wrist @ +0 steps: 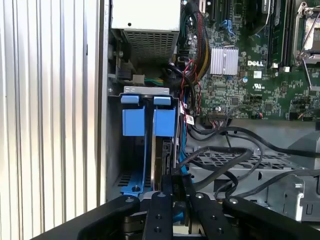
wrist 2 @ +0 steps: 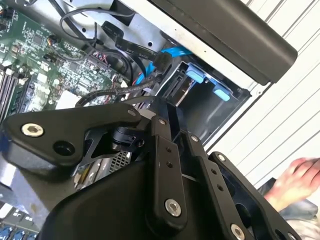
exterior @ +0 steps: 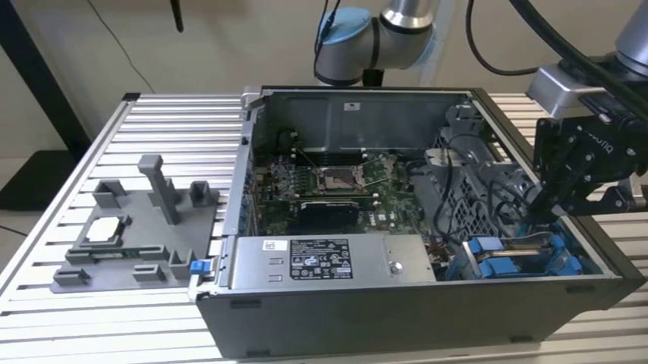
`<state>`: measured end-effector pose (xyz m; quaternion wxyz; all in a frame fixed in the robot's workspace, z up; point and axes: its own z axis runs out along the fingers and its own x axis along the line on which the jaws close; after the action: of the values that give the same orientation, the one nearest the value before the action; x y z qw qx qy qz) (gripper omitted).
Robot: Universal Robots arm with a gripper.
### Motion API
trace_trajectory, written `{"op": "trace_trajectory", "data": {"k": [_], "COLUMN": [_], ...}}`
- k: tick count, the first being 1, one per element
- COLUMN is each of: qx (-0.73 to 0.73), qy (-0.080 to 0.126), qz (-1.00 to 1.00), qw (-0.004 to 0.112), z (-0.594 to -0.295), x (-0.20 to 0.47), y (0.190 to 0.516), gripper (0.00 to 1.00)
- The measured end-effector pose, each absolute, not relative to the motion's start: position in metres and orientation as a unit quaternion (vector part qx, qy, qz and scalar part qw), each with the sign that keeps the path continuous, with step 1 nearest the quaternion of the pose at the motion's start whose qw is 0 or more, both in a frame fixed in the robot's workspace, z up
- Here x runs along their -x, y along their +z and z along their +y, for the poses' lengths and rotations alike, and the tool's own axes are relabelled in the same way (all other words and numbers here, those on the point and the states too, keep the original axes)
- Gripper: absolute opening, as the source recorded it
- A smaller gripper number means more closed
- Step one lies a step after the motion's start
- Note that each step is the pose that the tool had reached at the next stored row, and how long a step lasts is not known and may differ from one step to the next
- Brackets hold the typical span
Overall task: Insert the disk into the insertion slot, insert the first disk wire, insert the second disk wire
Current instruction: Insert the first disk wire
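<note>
First wrist view: nearest the camera, the black metal pincer (wrist: 176, 184) hangs right over the mouth of the insertion slot (wrist: 147, 90), a narrow grey metal drive bay with blue plastic clips. It is closed; whether it has hold of anything, I cannot tell. Just beyond its tip stands the disk (wrist: 166, 159), a flat hard drive on edge in its bright blue plastic carrier. It is down inside the bay, with its blue tab beside a second blue tab.

By that, I judge the disk step done and a wire step in hand. In the second wrist view a bright blue flat wire (wrist 2: 172, 51) curves down to a black plug (wrist 2: 162, 62) close to the bay. I cannot tell whether the plug is seated. Seating it would call for squaring the plug to the drive's socket and pressing straight, clear of the loose black cables (wrist: 227, 136) crossing just beside the bay.

Farther off lies the green circuit board (wrist: 240, 85). In the exterior view the open dark grey computer case (exterior: 405, 318) rests on the ribbed aluminium desk (exterior: 152, 121), with the pincer (exterior: 539, 206) above the bay toward the exterior view's right.
</note>
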<state>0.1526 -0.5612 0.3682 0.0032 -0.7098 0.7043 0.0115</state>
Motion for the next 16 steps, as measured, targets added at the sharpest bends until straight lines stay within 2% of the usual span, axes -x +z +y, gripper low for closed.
{"op": "trace_trajectory", "data": {"k": [4,16], "qx": [0.710,0.709], "qy": [0.016,0.018], "qz": [0.704,0.705], "qw": [-0.001,-0.001], "z": [-0.561,-0.568], "x": [-0.154,-0.159], "y": [0.366,0.357], "gripper": [0.00,0.00]}}
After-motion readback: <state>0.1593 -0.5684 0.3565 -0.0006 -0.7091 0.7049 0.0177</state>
